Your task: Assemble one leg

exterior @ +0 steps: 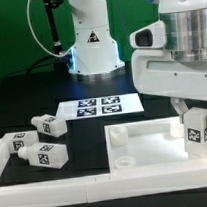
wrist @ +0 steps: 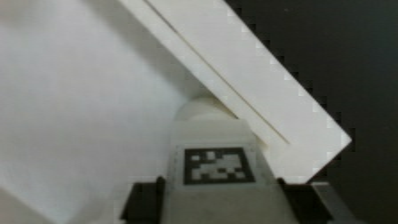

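Note:
My gripper (exterior: 197,118) is shut on one leg (exterior: 199,135), a small white block with a black-and-white tag, held upright over the white tabletop (exterior: 145,157) near its corner on the exterior view's right. In the wrist view the leg (wrist: 217,140) sits between the two dark fingers (wrist: 146,200) of my gripper (wrist: 222,202), with the tabletop's flat surface (wrist: 71,120) and its raised rim (wrist: 249,70) below. Whether the leg's lower end touches the tabletop is hidden. Three more legs (exterior: 45,124), (exterior: 16,144), (exterior: 47,154) lie at the exterior view's left.
The marker board (exterior: 100,106) lies flat behind the tabletop. The robot's base (exterior: 92,42) stands at the back. A white frame edge (exterior: 57,190) runs along the table's front.

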Robot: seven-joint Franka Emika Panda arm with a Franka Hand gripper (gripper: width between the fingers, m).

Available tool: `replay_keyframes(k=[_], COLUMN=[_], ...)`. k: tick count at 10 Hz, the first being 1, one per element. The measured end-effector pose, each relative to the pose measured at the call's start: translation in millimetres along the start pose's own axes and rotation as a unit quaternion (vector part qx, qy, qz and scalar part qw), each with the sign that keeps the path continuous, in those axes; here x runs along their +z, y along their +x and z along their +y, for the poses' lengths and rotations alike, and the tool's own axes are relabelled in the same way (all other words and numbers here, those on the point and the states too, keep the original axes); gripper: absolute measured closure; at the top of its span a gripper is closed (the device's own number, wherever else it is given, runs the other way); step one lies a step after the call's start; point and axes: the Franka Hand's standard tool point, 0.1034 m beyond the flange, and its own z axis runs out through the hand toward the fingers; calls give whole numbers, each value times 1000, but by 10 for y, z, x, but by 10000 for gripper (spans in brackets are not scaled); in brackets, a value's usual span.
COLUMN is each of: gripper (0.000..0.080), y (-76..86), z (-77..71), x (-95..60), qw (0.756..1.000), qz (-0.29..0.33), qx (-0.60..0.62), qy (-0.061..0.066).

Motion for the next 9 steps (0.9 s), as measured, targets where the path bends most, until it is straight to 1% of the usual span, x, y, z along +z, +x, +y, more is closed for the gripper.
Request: replay_keyframes(k=[1, 2, 3, 4, 5, 6, 7, 9], gripper=[515, 515, 515, 515, 515, 515, 515, 515], y=[-23, -18, -4, 31, 29, 25, 25, 21], z=[-8, -10, -14, -28, -39, -45, -47, -46], x=[4, 3, -4, 4, 17, 20, 22, 26], qw=[996, 986, 967, 941, 906, 882, 867, 877], qz=[-1, -5, -12, -20, -28, -33, -32, -31], qx=[86, 167, 255, 338, 421, 468, 495, 479], qy=[-9, -11, -8, 12, 25, 36, 40, 39])
